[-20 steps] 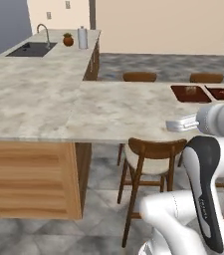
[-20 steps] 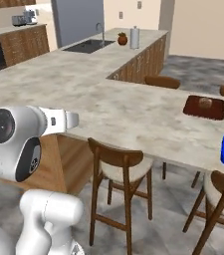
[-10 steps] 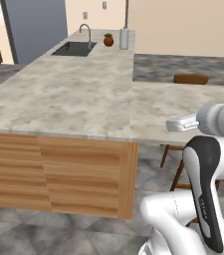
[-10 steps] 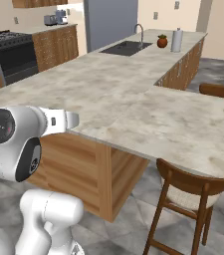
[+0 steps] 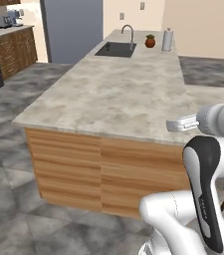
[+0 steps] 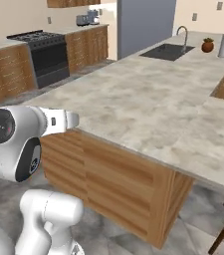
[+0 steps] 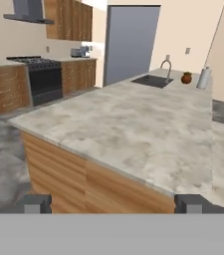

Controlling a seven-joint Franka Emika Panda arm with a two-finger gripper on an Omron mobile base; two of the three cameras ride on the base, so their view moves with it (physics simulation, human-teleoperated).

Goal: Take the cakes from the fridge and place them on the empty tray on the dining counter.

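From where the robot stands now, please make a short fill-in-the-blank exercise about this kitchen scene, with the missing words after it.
1. The gripper holds nothing, and its jaws stand ____.
2. The sink is set into the marble counter, and a curved ____ rises at its right edge.
3. Beside the brown pot stands a tall ____ canister.
4. The black stove stands between wooden ____.

Missing words: open; faucet; grey; cabinets
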